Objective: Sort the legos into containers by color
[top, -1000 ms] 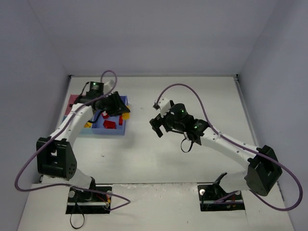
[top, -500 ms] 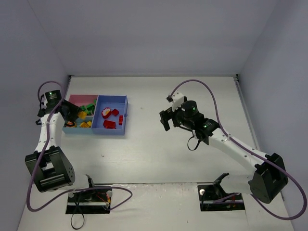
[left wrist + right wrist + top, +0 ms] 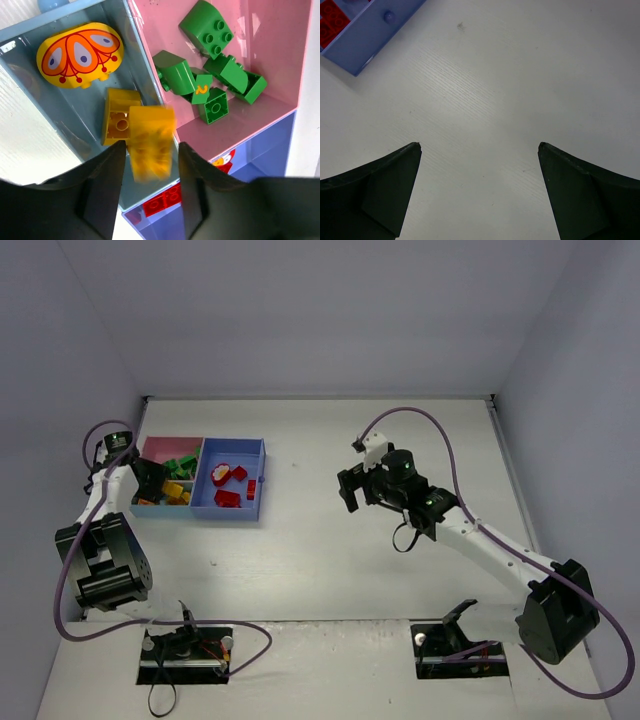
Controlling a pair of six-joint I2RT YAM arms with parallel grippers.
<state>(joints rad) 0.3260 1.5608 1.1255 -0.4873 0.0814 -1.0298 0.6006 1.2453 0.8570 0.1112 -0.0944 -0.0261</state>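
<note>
The containers stand at the table's left: a pink tray with several green legos, a light-blue tray with a rounded yellow piece and a yellow brick, and a blue tray with red legos. My left gripper hangs over the light-blue tray, open, with a blurred yellow brick loose between its fingers, a gap on each side. My right gripper hovers wide open over bare table at mid-right, holding nothing.
A corner of the blue tray with a red lego shows at the top left of the right wrist view. Walls enclose the table at the left, back and right.
My left arm swung from over the blue tray to the light-blue tray at the far left, and its jaws parted from the yellow brick. My right gripper drew back to the right.
</note>
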